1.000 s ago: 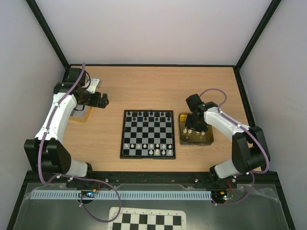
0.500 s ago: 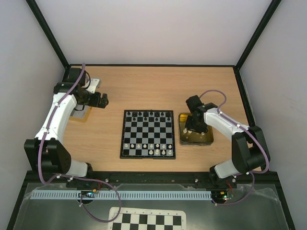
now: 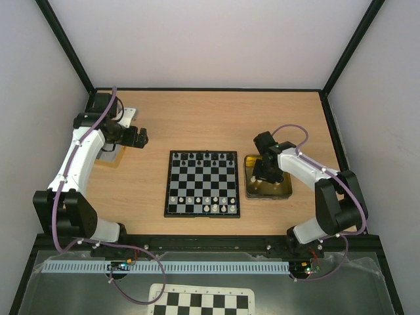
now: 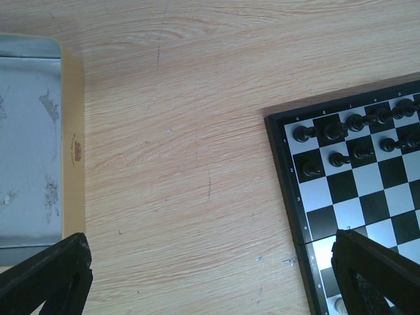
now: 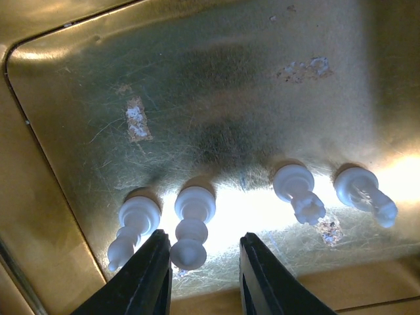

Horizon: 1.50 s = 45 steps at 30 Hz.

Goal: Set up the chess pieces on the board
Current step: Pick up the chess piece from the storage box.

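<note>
From above, the right claw's (image 3: 259, 176) fingertips are hidden under its own wrist, and the chess pieces (image 3: 189, 199) on the board (image 3: 168, 187) are too small to tell by kind. The checker sheet (image 3: 200, 303) runs off the lower edge. The left wrist view cuts the board at its right and bottom edges and the silver tray (image 4: 29, 144) at its left. The gold tin (image 5: 216, 98) overruns the right wrist view, and glare blurs the pieces standing in it.
</note>
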Each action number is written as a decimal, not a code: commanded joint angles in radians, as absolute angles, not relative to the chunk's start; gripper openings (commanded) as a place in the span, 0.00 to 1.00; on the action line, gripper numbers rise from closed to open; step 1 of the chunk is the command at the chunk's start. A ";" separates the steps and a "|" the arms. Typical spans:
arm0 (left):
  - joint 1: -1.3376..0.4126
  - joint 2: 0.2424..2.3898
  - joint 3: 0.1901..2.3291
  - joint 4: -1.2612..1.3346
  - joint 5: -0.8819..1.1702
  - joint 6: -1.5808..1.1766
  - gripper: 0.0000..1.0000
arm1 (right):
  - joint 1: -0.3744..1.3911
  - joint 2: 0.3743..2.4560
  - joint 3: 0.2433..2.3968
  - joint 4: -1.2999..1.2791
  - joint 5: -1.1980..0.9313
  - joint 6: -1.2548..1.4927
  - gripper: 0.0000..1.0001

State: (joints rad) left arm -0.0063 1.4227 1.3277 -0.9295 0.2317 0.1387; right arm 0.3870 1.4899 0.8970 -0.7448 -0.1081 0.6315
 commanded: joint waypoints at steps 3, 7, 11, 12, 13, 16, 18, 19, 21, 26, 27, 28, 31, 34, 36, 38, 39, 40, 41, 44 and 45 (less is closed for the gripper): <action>-0.008 1.424 1.321 -0.938 0.225 0.143 0.99 | 0.394 1.507 0.884 -0.730 -0.109 0.623 0.27; -0.008 1.426 1.321 -0.936 0.223 0.143 0.99 | 0.394 1.518 0.883 -0.721 -0.112 0.622 0.25; -0.008 1.427 1.320 -0.938 0.222 0.143 0.99 | 0.394 1.526 0.887 -0.718 -0.113 0.620 0.24; -0.008 1.427 1.320 -0.938 0.220 0.143 0.99 | 0.394 1.530 0.888 -0.718 -0.111 0.618 0.24; -0.008 1.427 1.320 -0.938 0.221 0.144 0.99 | 0.394 1.532 0.889 -0.718 -0.110 0.618 0.23; -0.008 1.429 1.325 -0.942 0.216 0.145 0.99 | 0.394 1.541 0.888 -0.717 -0.106 0.613 0.21; -0.008 1.430 1.327 -0.945 0.215 0.146 0.99 | 0.394 1.545 0.890 -0.718 -0.101 0.611 0.16; -0.008 1.431 1.329 -0.945 0.214 0.146 0.99 | 0.394 1.545 0.894 -0.719 -0.098 0.611 0.13; -0.008 1.433 1.331 -0.947 0.214 0.146 0.99 | 0.394 1.544 0.904 -0.729 -0.087 0.611 0.08; -0.008 1.437 1.323 -0.939 0.222 0.144 0.99 | 0.394 1.527 0.944 -0.777 -0.058 0.603 0.02; -0.008 1.438 1.322 -0.938 0.224 0.145 0.99 | 0.396 1.520 0.956 -0.791 -0.054 0.601 0.02; -0.008 1.440 1.322 -0.938 0.225 0.145 0.99 | 0.398 1.512 0.968 -0.807 -0.047 0.599 0.02; -0.008 1.444 1.325 -0.937 0.229 0.145 0.99 | 0.425 1.495 1.022 -0.874 -0.001 0.592 0.02; -0.008 1.445 1.328 -0.935 0.233 0.143 0.99 | 0.466 1.472 1.092 -0.934 0.002 0.611 0.02; -0.008 1.444 1.326 -0.933 0.235 0.143 0.99 | 0.510 1.460 1.132 -0.970 -0.006 0.629 0.02; -0.008 1.442 1.325 -0.931 0.238 0.143 0.99 | 0.580 1.459 1.176 -1.004 -0.001 0.674 0.02; -0.008 1.442 1.326 -0.931 0.240 0.143 0.99 | 0.620 1.461 1.196 -1.018 0.000 0.698 0.02; -0.008 1.440 1.325 -0.930 0.241 0.142 0.99 | 0.664 1.464 1.216 -1.031 -0.001 0.721 0.02; -0.008 1.439 1.325 -0.929 0.241 0.142 0.99 | 0.705 1.471 1.233 -1.036 -0.006 0.747 0.02; -0.008 1.434 1.325 -0.927 0.245 0.142 0.99 | 0.837 1.506 1.283 -1.041 -0.013 0.818 0.02; -0.008 1.432 1.324 -0.928 0.246 0.141 0.99 | 0.880 1.524 1.299 -1.041 -0.012 0.837 0.02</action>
State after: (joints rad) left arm -0.0063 1.4387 1.3277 -0.9272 0.2317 0.1387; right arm 0.7513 1.4853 1.2358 -0.9642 -0.0231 0.7242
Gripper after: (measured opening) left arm 0.991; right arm 0.057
